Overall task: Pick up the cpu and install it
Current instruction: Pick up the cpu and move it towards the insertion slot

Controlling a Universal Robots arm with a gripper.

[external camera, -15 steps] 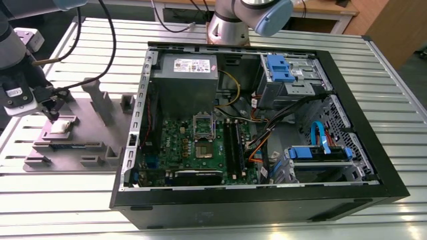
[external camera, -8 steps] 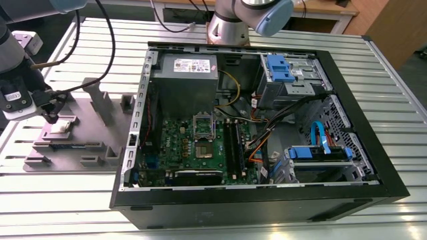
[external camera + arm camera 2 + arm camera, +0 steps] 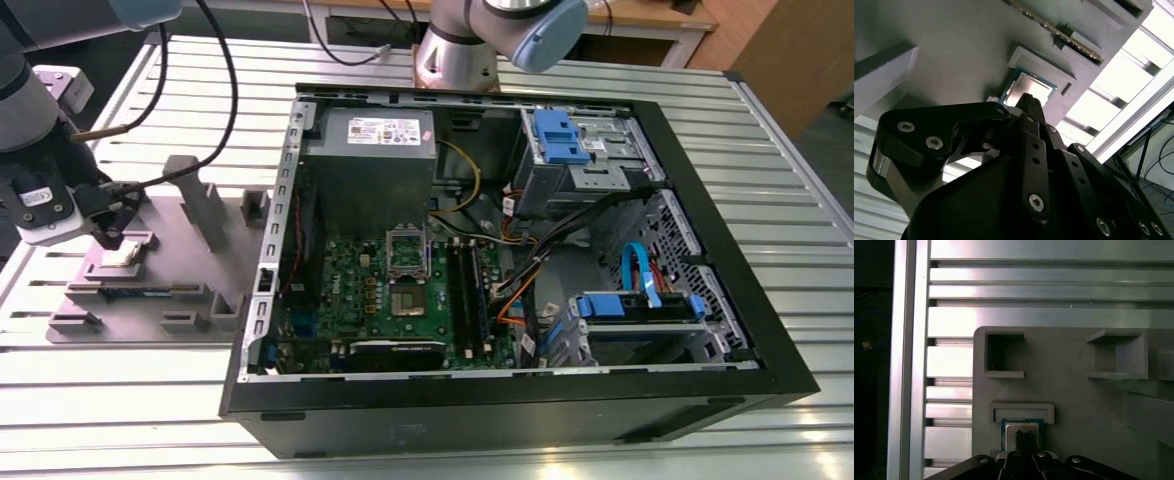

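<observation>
On the grey fixture [image 3: 180, 235], at 9 o'clock of the open PC case [image 3: 747, 330] in the exterior view, the cpu [image 3: 124, 254] lies flat in its shallow nest, metal top up; also seen in both wrist views [image 3: 1030, 86] [image 3: 1021, 429].

Gripper [image 3: 110, 238] hangs directly over the cpu centre. It reads as closed, tips together, nothing clamped between them [image 3: 1029, 100]. Contact w/ the cpu top: cannot tell.

Hazards (judged):
- Tips sit on the centre, not the edges, so there is no side grip. A lift could leave the cpu behind or tilt it in the nest.
- Excess down-force could scratch the lid.
- Cable [image 3: 174, 172] runs close to the fixture post [image 3: 200, 205]: snag risk.

Arm [image 3: 27, 100] pose: enters from 10 o'clock, wrist approx. vertical, gripper pointing down at the table [image 3: 160, 90]. Socket [image 3: 404, 250] is well apart, inside the case.
</observation>
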